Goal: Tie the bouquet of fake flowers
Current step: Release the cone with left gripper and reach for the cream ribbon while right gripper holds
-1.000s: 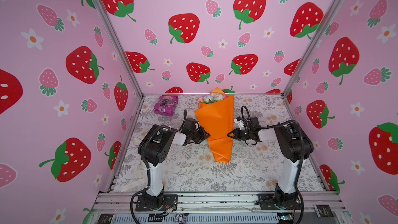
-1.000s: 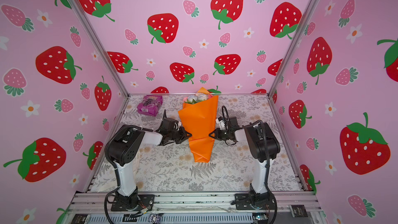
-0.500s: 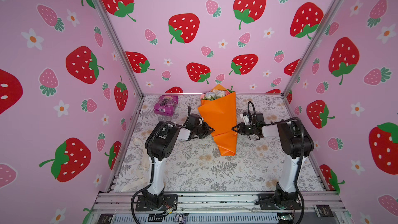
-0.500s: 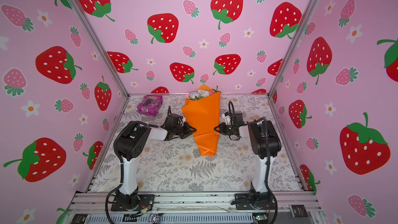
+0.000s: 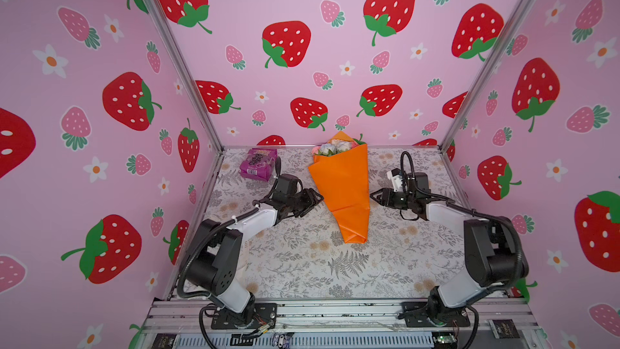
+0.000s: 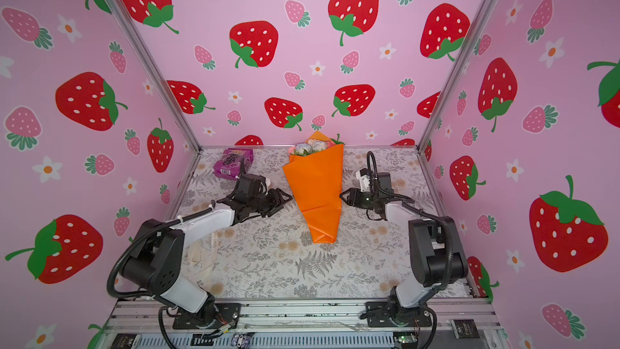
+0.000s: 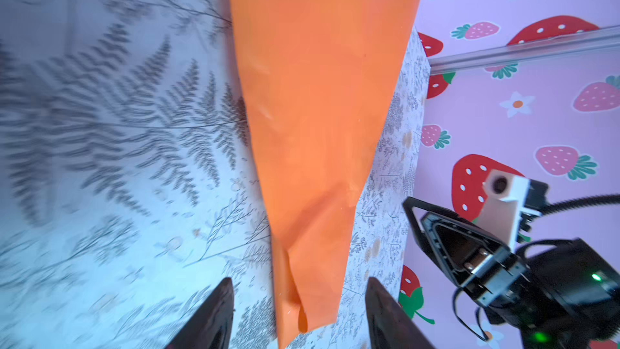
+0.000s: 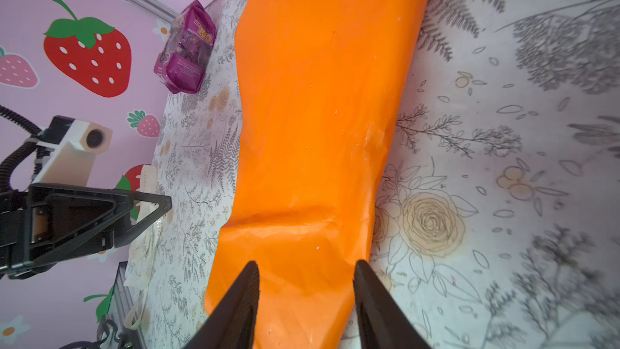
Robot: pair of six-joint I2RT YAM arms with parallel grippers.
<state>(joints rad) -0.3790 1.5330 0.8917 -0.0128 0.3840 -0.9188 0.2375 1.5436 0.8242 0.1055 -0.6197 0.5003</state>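
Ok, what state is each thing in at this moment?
bouquet: lying flat, wrapped in orange paper, no ribbon around it.
left gripper: open, beside the bouquet, holding nothing.
right gripper: open, at the bouquet's other side, holding nothing.
ribbon: lying loose, away from the bouquet.
purple snack packet: lying at the back, apart from both grippers.

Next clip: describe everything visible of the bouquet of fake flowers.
The bouquet of fake flowers lies on the table, a creased orange paper cone: folded narrow end toward the arm bases, white and pink heads at the far wide end. The left gripper and right gripper flank it, open; contact unclear.
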